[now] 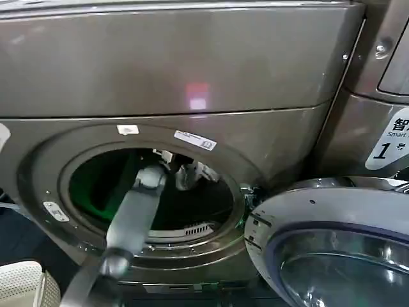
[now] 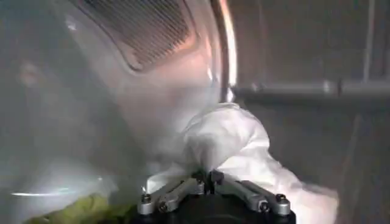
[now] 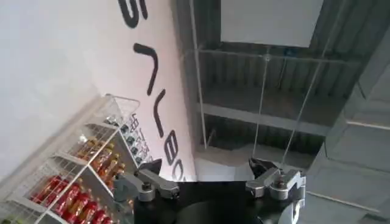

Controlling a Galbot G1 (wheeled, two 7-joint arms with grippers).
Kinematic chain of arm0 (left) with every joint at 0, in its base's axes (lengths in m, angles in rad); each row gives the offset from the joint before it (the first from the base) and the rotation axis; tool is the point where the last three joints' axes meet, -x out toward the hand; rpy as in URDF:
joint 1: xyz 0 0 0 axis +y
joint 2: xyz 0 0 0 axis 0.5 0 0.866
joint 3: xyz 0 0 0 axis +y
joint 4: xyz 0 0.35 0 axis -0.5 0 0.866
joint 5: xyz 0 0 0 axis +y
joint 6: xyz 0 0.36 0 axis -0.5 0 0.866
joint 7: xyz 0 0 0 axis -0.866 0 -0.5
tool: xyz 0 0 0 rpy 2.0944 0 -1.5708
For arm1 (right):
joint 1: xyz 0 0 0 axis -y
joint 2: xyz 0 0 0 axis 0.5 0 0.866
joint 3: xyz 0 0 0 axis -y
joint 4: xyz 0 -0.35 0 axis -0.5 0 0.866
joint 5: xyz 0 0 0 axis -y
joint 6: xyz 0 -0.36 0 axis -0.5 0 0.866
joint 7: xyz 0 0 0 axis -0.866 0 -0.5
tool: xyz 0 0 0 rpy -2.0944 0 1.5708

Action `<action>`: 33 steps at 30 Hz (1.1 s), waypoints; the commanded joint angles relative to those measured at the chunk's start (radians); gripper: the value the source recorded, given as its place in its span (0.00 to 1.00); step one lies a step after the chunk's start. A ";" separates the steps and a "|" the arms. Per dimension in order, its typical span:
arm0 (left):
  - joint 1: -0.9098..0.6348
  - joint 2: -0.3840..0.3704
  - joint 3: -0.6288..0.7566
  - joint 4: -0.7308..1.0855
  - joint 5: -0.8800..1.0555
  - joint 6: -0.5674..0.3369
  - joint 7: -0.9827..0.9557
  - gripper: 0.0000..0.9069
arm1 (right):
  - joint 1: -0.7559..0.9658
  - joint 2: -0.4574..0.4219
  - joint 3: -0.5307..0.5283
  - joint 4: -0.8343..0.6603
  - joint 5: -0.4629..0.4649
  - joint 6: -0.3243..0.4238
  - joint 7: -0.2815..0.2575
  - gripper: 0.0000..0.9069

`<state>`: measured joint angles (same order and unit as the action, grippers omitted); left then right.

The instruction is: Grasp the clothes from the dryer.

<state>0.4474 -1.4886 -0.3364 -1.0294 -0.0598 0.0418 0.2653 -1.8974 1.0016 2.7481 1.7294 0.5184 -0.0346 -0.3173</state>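
Head view looks onto a grey-brown dryer (image 1: 192, 70), its round door (image 1: 332, 249) swung open to the right. Reaching into the drum (image 2: 91, 122), the left gripper (image 2: 209, 178) is clenched on white clothes (image 2: 231, 143) (yellow-green fabric (image 2: 85, 210) lies beside). Raised elsewhere, the right gripper (image 3: 210, 173) is spread, facing ceiling and a drinks rack (image 3: 85, 176).

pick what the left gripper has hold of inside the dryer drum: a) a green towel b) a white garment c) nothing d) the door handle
b: in the left wrist view the left gripper is shut on the white garment, its fabric bunched at the fingertips.
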 commanded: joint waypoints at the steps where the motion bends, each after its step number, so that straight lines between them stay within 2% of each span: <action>1: 0.230 -0.055 -0.096 -0.311 0.027 -0.151 -0.264 0.00 | 0.004 0.001 -0.007 0.004 0.006 -0.002 0.018 1.00; 10: 0.378 -0.101 -0.108 -0.435 0.084 -0.176 -0.292 0.00 | 0.003 -0.008 -0.004 0.006 0.050 0.005 0.020 1.00; 20: 0.397 -0.112 -0.107 -0.460 0.118 -0.171 -0.296 0.00 | -0.006 -0.012 0.004 -0.003 0.053 0.030 0.019 1.00; 33: 0.412 -0.114 -0.104 -0.497 0.120 -0.161 -0.285 0.00 | -0.023 -0.017 0.037 -0.010 0.064 0.020 0.018 1.00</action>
<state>0.8423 -1.5992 -0.4375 -1.4987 0.0506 -0.1168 -0.0100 -1.9136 0.9860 2.7720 1.7235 0.5771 -0.0124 -0.3001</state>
